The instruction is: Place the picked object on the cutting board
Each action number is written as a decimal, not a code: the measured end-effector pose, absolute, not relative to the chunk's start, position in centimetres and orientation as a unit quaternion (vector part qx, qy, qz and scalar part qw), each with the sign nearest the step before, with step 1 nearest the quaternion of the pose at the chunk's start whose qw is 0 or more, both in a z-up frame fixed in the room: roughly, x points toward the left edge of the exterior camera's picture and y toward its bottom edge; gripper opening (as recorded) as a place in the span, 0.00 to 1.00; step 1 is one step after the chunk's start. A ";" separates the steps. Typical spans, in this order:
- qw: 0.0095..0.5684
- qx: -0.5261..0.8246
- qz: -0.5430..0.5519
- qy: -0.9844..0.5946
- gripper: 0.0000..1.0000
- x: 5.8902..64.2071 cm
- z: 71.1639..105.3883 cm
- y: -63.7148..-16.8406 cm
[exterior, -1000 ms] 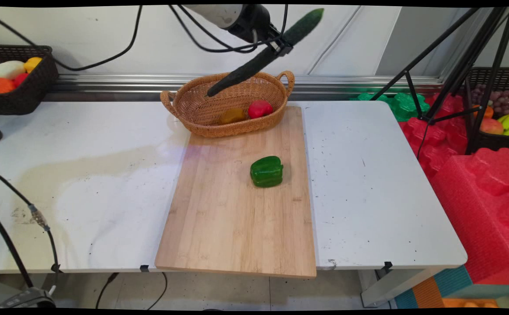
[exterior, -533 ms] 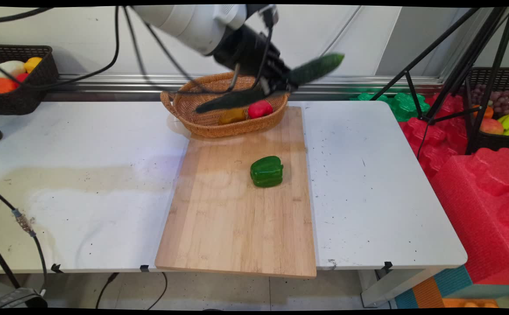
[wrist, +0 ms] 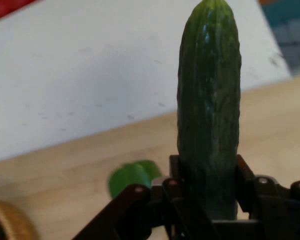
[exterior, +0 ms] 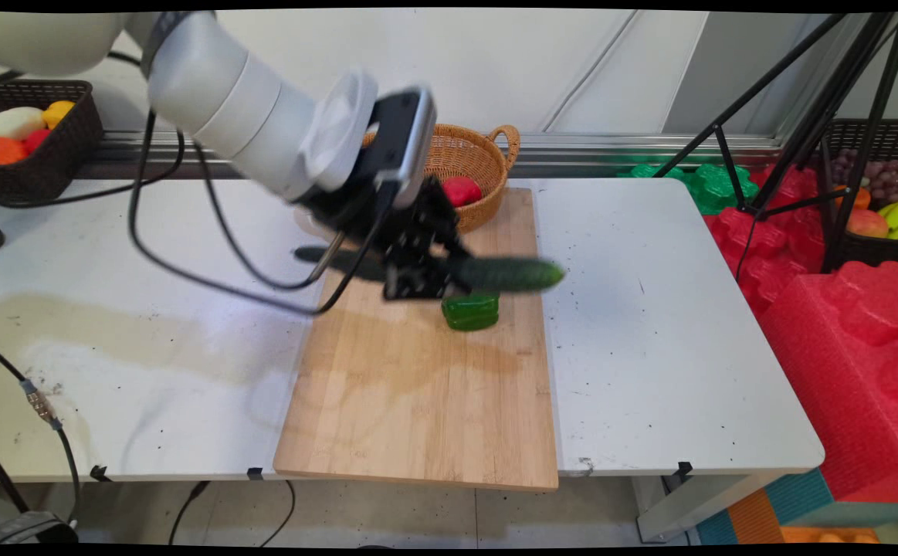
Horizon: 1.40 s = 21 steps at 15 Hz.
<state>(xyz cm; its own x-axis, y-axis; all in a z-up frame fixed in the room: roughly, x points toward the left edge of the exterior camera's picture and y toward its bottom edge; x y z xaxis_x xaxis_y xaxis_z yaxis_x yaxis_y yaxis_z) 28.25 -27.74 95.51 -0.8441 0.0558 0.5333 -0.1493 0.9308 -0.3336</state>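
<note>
The gripper (exterior: 418,270), its fingers clamped on a cucumber (exterior: 495,274), holds it level above the cutting board (exterior: 418,386), just over the green pepper (exterior: 470,310); a firm, centred grip keeps it steady.

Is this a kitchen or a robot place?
Probably a robot lab: a gripper holds a cucumber above a cutting board, a camera tripod stands beside the table, and loose cables hang.
</note>
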 end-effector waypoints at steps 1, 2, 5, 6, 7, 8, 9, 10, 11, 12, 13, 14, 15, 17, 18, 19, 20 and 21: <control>0.268 0.010 0.175 -0.947 0.00 28.4 94.9 -27.0; 0.259 -0.002 0.168 -0.951 0.00 28.6 94.4 -26.6; 0.229 -0.038 0.150 -0.961 0.00 29.0 92.4 -25.6; 0.221 -0.046 0.146 -0.963 0.00 29.0 91.8 -25.5; 0.212 -0.054 0.143 -0.965 0.00 28.9 91.1 -25.6; 0.203 -0.061 0.140 -0.967 0.00 28.8 90.4 -25.7; 0.196 -0.067 0.137 -0.969 0.00 28.7 89.8 -25.8; 0.188 -0.075 0.134 -0.970 0.00 28.5 89.2 -26.0; 0.181 -0.082 0.131 -0.971 0.00 28.3 88.5 -26.2; 0.175 -0.088 0.128 -0.972 0.00 28.1 87.9 -26.4; 0.169 -0.096 0.124 -0.973 0.00 28.0 87.3 -26.6; 0.164 -0.101 0.121 -0.974 0.00 27.8 86.7 -26.8; 0.157 -0.107 0.117 -0.975 0.00 27.8 86.1 -27.0; 0.147 -0.118 0.109 -0.976 0.00 27.7 85.0 -27.3; 0.142 -0.123 0.105 -0.977 0.00 27.7 84.5 -27.4; 0.137 -0.128 0.101 -0.977 0.00 27.7 83.9 -27.5; 0.132 -0.132 0.097 -0.978 0.00 27.7 83.4 -27.6; 0.129 -0.136 0.093 -0.978 0.00 27.7 83.1 -27.7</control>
<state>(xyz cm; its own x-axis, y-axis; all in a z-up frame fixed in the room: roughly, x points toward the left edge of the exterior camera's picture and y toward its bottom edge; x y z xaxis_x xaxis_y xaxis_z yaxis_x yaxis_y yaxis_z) 27.74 -27.69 83.06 -0.9298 0.2902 0.2263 0.2421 0.9455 -0.2179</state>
